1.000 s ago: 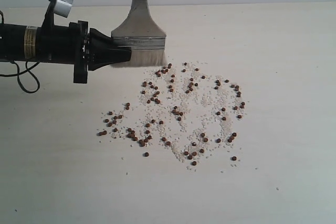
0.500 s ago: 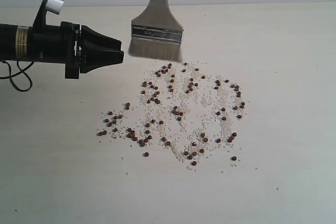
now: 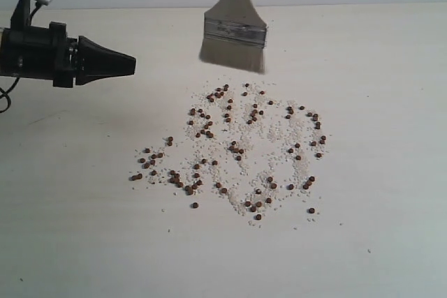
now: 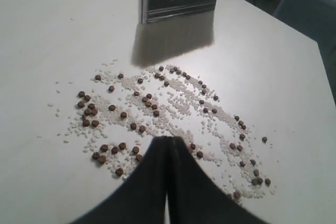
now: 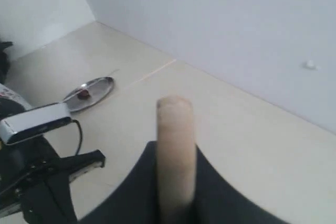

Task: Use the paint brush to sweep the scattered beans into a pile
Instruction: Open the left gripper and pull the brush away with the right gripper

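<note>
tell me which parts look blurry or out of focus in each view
Exterior view: the beans are sharp, the paint brush slightly smeared. Left wrist view: the left gripper is a dark soft shape. Right wrist view: its handle, near the lens, is blurred.

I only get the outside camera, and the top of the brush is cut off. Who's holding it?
Observer: The right gripper. Its wrist view shows the paint brush handle clamped between dark fingers.
Operator: Is anything else lying around that I can't see?
Observer: Yes. A silver dish with something small and red on it sits farther off, outside your picture.
Operator: Is the other claw holding something?
Observer: No. The left wrist view shows the left gripper shut, with nothing between its fingers.
</note>
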Robot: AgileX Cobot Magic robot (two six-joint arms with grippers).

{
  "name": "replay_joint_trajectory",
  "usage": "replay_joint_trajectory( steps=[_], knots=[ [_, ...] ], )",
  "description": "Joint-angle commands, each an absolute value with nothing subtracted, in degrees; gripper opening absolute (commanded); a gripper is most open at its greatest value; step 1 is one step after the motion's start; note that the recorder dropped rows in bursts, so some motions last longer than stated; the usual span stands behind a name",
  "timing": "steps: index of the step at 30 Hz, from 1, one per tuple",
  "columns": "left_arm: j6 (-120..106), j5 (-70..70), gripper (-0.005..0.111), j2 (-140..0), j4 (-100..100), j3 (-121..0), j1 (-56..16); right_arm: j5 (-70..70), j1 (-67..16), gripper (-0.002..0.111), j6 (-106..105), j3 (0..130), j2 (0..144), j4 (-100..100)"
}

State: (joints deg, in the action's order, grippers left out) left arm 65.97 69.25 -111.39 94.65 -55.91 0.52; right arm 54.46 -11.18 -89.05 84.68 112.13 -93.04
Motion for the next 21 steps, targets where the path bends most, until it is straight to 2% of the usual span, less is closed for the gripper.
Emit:
replay_joint_trajectory(
  steps=[1, 12, 18, 21],
  knots=[
    [65.10, 69.96, 0.000, -105.35, 88.31, -49.58, 2.95, 47.95, -10.93, 0.000, -78.04, 84.43, 106.76, -83.66],
    [41.66, 69.96, 0.000, -86.21, 55.25, -17.78, 12.25, 32.18, -11.03, 0.000, -77.85, 66.85, 88.20, -87.88],
    [33.34, 69.96, 0.000, -75.60, 35.97, -3.17, 12.87, 17.03, -12.95, 0.000, -83.49, 55.81, 77.94, -96.47],
    [28.76, 69.96, 0.000, -70.43, 30.50, 0.00, 12.87, 12.82, -14.03, 0.000, -89.38, 51.95, 73.27, -99.95]
  ],
)
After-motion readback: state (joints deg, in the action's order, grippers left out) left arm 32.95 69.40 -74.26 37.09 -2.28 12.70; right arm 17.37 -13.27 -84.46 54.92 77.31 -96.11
